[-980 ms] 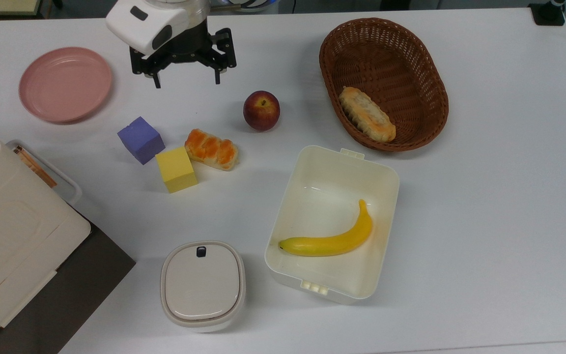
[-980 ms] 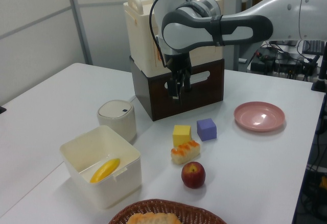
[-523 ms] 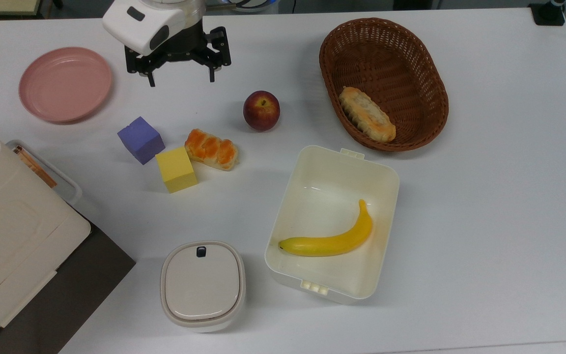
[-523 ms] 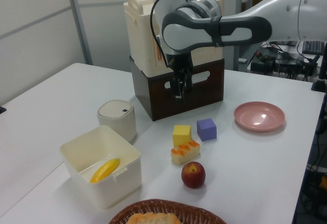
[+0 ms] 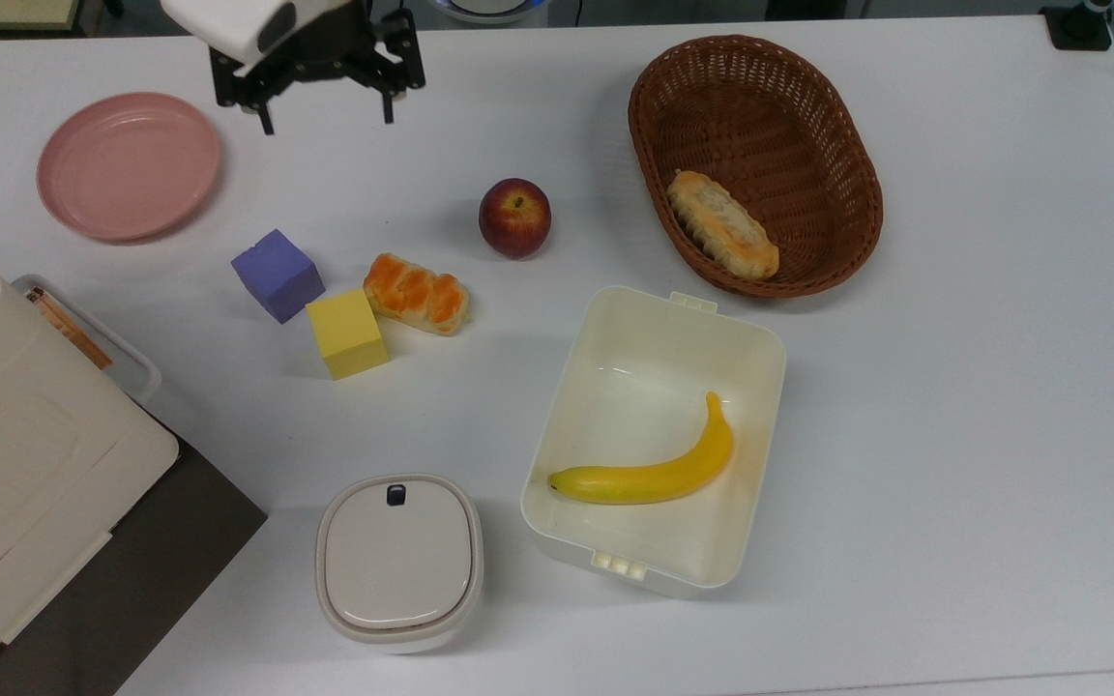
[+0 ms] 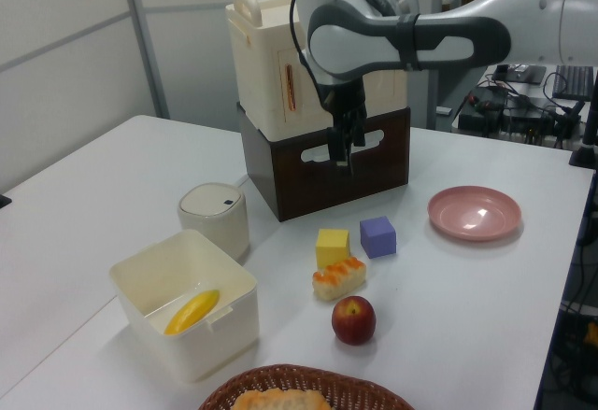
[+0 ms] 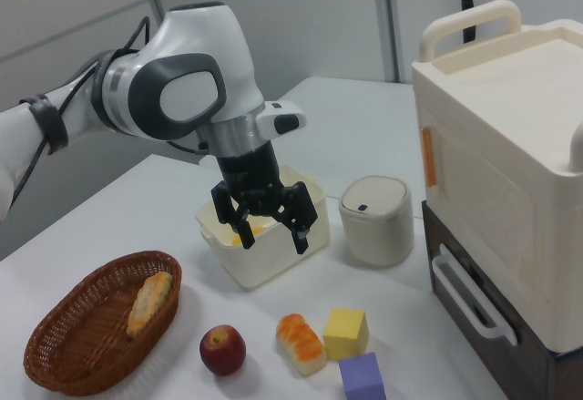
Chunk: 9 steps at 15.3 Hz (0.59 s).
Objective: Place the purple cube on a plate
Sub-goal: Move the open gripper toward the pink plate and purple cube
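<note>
One plate (image 5: 128, 164) edge close to gripper (image 5: 325, 108) in the top view.

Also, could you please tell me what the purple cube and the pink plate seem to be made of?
The purple cube looks like matte foam: flat colour, no shine, soft edges. The plate looks like matte plastic, perhaps ceramic: a smooth surface with a faint highlight in the left view.

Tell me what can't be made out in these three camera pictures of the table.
- Plate: lies outside the right view's frame.
- Purple cube: bottom cut off by the right view's lower edge.
- Basket: largely cut off by the left view's bottom edge.
- Banana: in the right view, mostly hidden behind the tool.
- Arm: cut off by the top view's upper edge above the tool.
</note>
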Motion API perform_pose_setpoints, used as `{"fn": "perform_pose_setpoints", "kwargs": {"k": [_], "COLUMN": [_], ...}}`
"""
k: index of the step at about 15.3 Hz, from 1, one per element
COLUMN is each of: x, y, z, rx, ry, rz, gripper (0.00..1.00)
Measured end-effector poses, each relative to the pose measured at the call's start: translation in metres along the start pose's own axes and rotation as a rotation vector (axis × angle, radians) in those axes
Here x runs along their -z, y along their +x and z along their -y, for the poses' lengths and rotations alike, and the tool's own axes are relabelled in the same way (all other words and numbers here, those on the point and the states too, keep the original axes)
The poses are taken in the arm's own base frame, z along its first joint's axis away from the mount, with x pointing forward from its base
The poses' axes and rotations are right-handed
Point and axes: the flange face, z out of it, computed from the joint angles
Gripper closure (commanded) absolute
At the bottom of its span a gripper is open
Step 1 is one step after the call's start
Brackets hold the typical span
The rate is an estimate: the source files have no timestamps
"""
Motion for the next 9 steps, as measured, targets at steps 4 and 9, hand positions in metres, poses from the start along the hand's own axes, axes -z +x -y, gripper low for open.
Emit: {"fn": "perform_pose_setpoints", "kwargs": {"k": [4, 9], "x": [-0.004, -0.033], "y": [-0.023, -0.058], "z": [-0.050, -0.096], "rx": [0.017, 0.083], "ry": [0.005, 0.014], "rz": [0.007, 0.015], "gripper": [0.00, 0.00]}}
